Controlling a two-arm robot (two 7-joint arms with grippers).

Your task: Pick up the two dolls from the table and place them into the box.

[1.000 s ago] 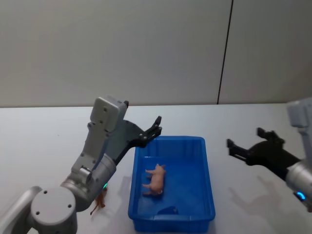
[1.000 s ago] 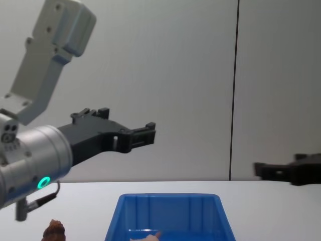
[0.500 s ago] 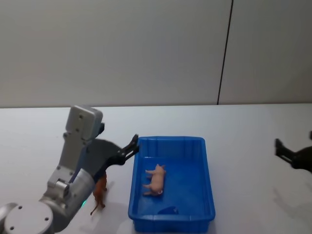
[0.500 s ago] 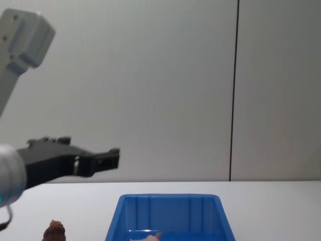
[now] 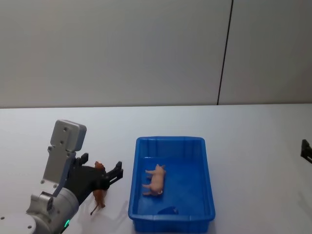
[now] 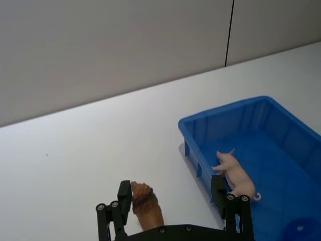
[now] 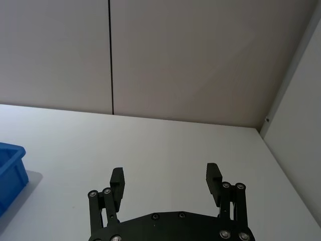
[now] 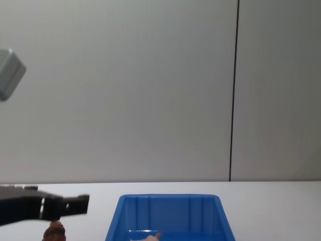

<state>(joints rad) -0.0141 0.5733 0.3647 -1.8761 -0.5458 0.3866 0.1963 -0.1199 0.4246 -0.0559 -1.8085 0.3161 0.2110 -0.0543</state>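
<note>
The pale pink doll (image 5: 156, 179) lies inside the blue box (image 5: 170, 141), also seen as pink doll (image 6: 233, 173) in box (image 6: 225, 107). The dark reddish-brown doll (image 5: 100, 195) stands on the white table (image 5: 243, 126) left of the box. My left gripper (image 5: 102, 169) hangs low over it, open, with the brown doll (image 6: 146, 210) beside one finger (image 6: 124, 193) and the other finger (image 6: 218, 187) near the box wall. In the chest view the left gripper (image 8: 75, 206) is just above the brown doll (image 8: 54, 232). My right gripper (image 7: 165, 176) stands open over bare table at the far right.
Grey wall panels with a dark vertical seam (image 5: 224, 53) rise behind the table. A corner of the box (image 7: 9, 173) lies well off from the right gripper. A sliver of the right gripper (image 5: 306, 151) sits at the head view's right edge.
My left arm swung back left from above the box and dropped low to the brown doll. The right arm pulled away to the right. The pink doll stayed put in the box.
</note>
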